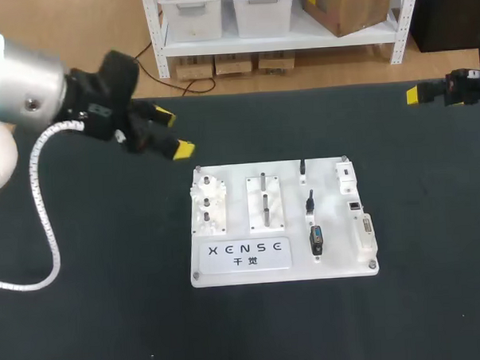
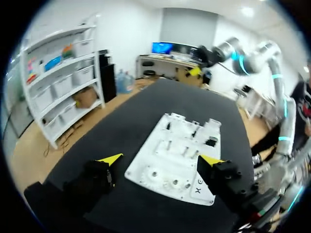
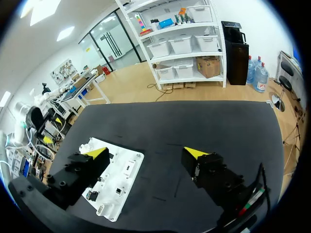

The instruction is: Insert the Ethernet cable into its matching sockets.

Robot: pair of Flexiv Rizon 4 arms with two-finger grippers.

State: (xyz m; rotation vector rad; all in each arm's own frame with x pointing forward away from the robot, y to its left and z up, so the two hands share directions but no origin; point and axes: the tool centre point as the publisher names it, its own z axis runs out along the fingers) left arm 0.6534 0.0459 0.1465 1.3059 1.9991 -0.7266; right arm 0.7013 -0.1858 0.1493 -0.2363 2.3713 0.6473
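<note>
On the black cloth-covered table (image 1: 110,313) lies a white rectangular plastic fixture board (image 1: 228,276). Along the board's near edge sits a white label plate (image 1: 250,254). Behind it, on the board's left half, stand white blocks with grey metal pegs (image 1: 265,203). On the board's right half three small black plugs (image 1: 316,240) sit in a row running away from the near edge; which one belongs to the Ethernet cable I cannot tell. A small square socket (image 1: 355,205) lies just right of them. Beyond the board's far left corner hovers the left gripper (image 1: 174,133), fingers spread wide and holding nothing. Farther off, well past the board's far right corner, the right gripper (image 3: 146,153) is likewise spread wide with nothing between its fingers.
</note>
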